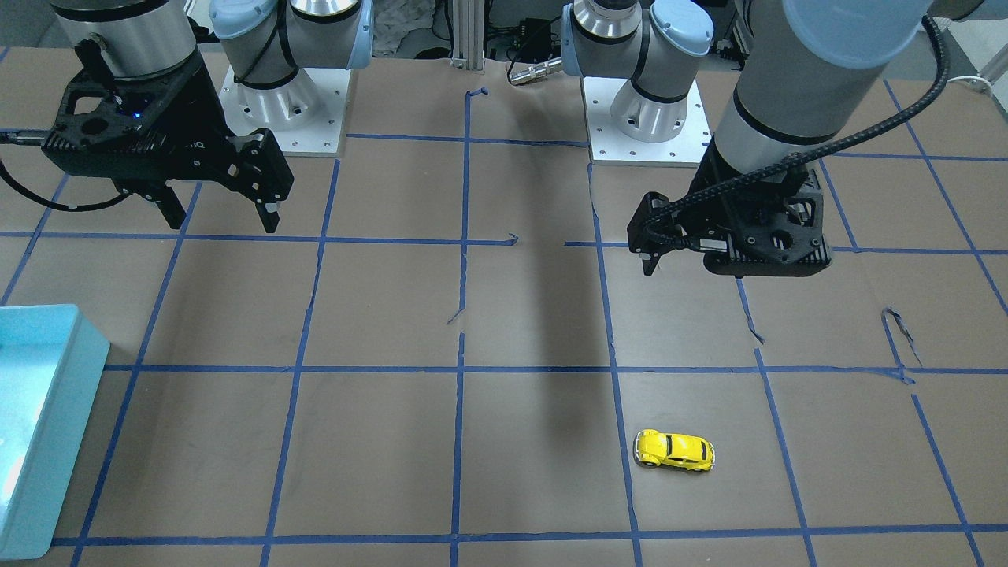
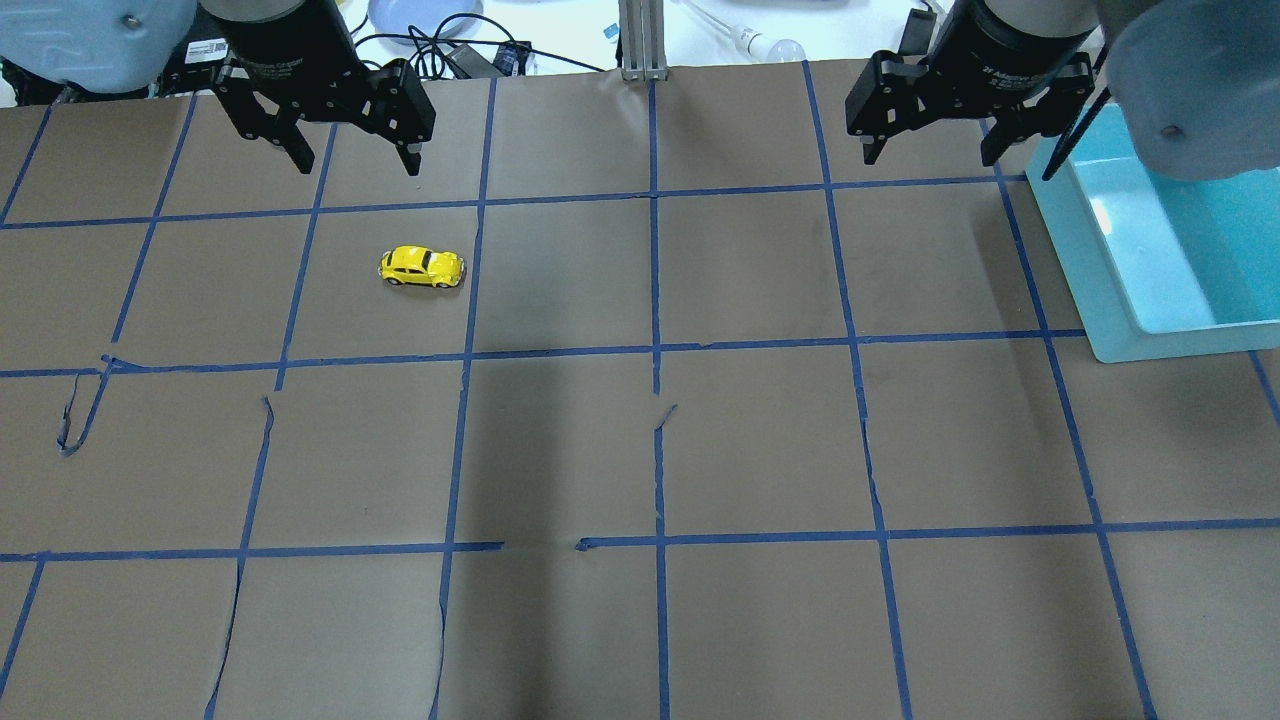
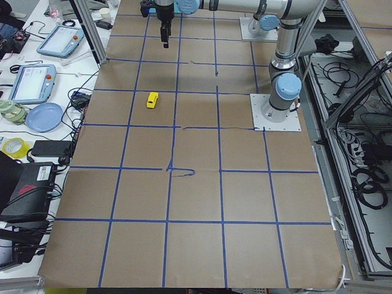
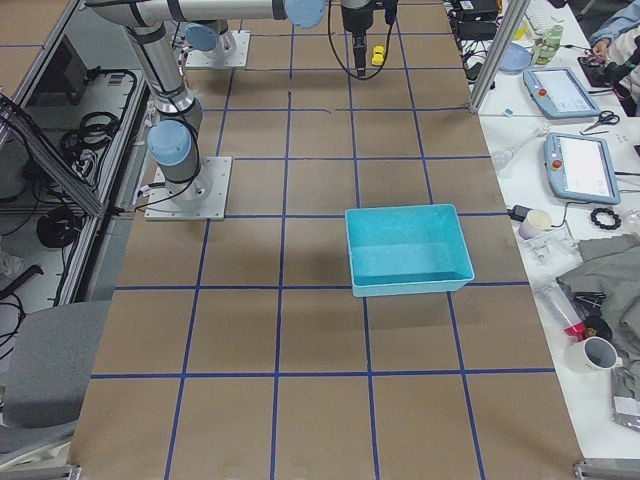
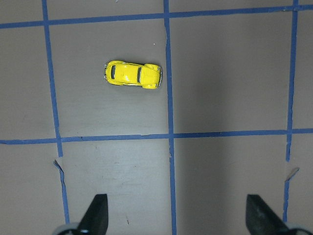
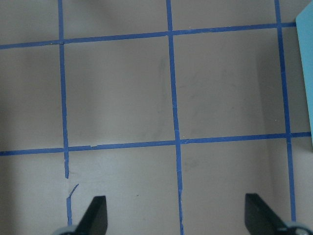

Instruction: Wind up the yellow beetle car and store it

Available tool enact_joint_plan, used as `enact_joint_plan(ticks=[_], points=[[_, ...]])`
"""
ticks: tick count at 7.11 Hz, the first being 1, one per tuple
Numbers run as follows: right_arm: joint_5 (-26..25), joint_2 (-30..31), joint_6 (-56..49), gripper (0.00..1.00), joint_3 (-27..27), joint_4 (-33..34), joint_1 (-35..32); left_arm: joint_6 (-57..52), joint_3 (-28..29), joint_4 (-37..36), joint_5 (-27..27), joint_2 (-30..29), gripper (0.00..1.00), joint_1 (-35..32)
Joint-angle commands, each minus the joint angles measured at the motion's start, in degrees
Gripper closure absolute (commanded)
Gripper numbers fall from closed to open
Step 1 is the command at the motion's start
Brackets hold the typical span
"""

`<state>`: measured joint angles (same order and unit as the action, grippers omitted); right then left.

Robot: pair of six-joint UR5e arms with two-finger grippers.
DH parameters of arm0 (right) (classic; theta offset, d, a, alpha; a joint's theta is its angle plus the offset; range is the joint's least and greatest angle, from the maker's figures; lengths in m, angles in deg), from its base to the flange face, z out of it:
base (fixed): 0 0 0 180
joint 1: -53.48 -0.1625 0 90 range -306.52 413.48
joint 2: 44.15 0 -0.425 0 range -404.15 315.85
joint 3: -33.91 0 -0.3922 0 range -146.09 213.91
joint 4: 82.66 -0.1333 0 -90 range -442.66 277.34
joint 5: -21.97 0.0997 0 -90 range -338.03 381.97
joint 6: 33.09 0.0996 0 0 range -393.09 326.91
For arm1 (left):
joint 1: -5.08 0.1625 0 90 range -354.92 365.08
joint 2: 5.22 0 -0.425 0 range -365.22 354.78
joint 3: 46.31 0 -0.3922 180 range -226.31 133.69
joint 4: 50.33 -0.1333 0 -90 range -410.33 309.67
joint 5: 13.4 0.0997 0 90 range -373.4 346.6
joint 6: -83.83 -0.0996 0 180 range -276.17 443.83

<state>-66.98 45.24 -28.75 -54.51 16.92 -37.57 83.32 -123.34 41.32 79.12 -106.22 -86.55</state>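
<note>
The yellow beetle car stands on its wheels on the brown paper-covered table, on the robot's left side. It also shows in the front view and in the left wrist view. My left gripper hovers open and empty high above the table, with the car ahead of its fingertips. My right gripper is open and empty, high over the right half, beside the blue bin. Its fingers frame bare paper.
The light blue open bin sits on the table's right half and looks empty. Blue tape lines grid the paper, with some torn seams. The arm bases stand at the robot's edge of the table.
</note>
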Motion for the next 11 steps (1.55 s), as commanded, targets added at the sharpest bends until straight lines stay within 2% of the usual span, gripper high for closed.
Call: enact_joint_plan(ticks=[1, 7, 9, 11], points=[[0.00, 0.00, -0.04, 0.00, 0.00, 0.00, 0.00, -0.02, -1.53, 0.02, -0.23, 1.24, 0.00, 0.40], [0.17, -0.09, 0.05, 0.00, 0.00, 0.09, 0.00, 0.69, -2.24, 0.19, -0.15, 1.60, 0.00, 0.49], [1.83, -1.48, 0.58, 0.00, 1.14, 1.23, 0.18, 0.69, -2.24, 0.19, -0.15, 1.68, 0.00, 0.49], [1.85, -4.30, 0.40, 0.00, 5.17, 0.97, 0.18, 0.69, -2.24, 0.19, -0.06, 1.95, 0.00, 0.58]])
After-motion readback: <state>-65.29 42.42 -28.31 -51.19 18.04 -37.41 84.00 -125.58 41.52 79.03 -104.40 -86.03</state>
